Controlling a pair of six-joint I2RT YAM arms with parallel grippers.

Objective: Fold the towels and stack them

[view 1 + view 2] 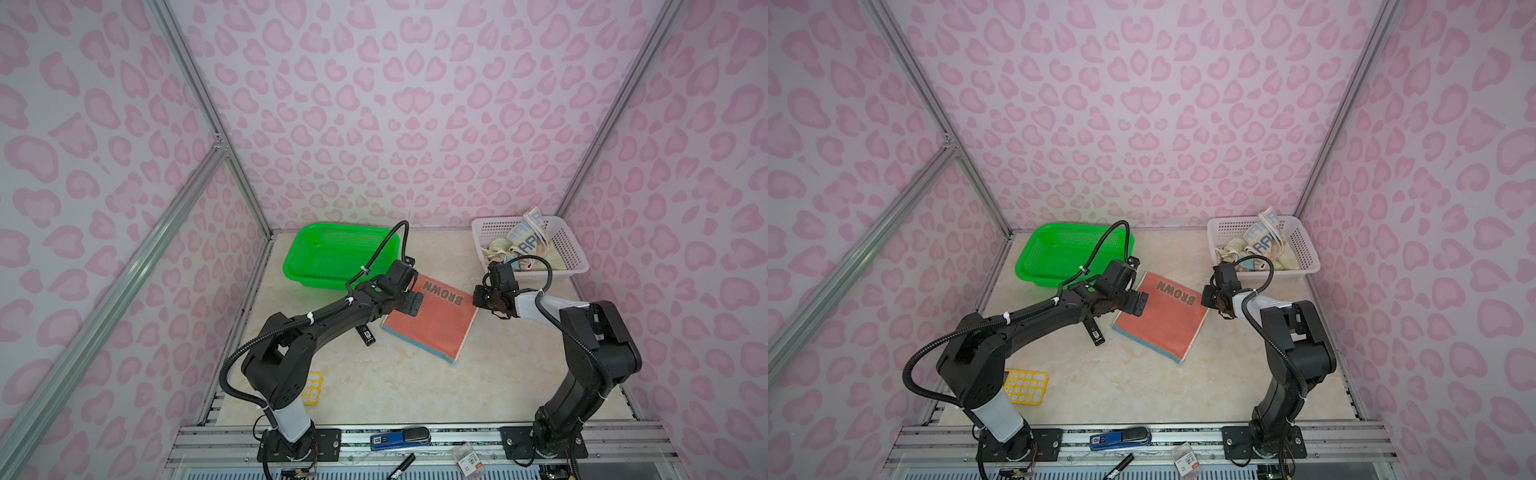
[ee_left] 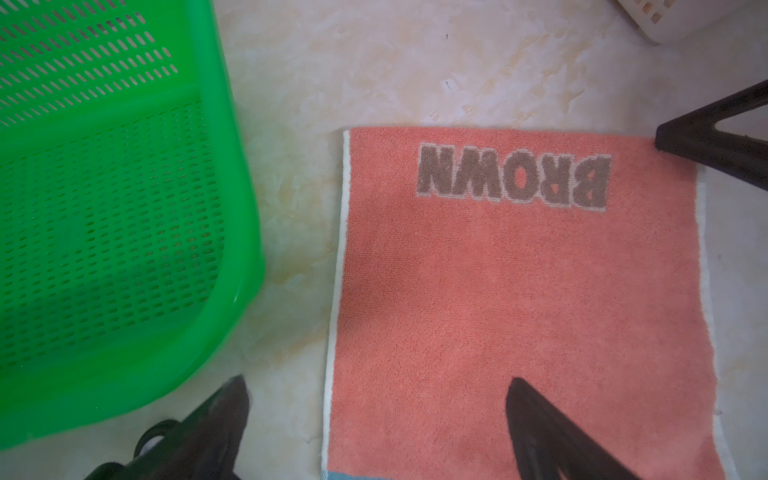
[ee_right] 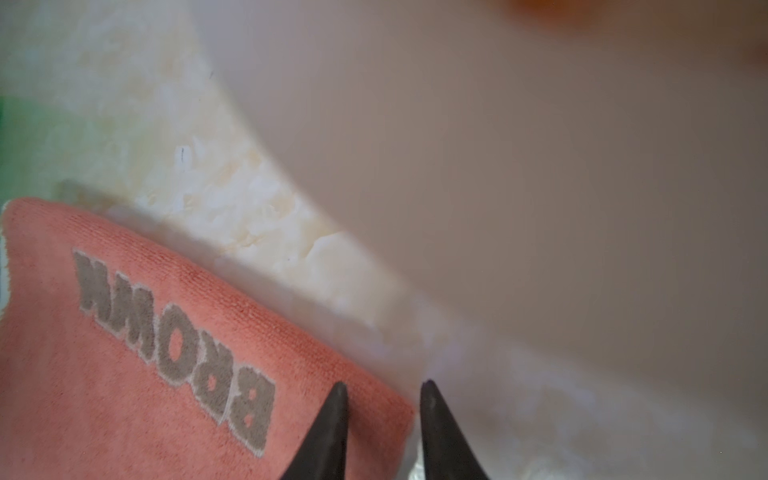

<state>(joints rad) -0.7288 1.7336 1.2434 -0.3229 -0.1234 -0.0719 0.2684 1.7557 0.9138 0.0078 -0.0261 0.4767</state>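
We see the rust-red towel [image 1: 430,328], long axis slanting front to back, lettered end rearward; left gripper [image 2: 376,384] gapes wide, right gripper [image 3: 384,388] narrow astride its corner, grip unclear

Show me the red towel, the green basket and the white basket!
red towel [image 1: 432,322], in a top view, on its plain middle.
green basket [image 1: 328,257], in a top view, on its bare mesh floor.
white basket [image 1: 568,246], in a top view, on its side wall.
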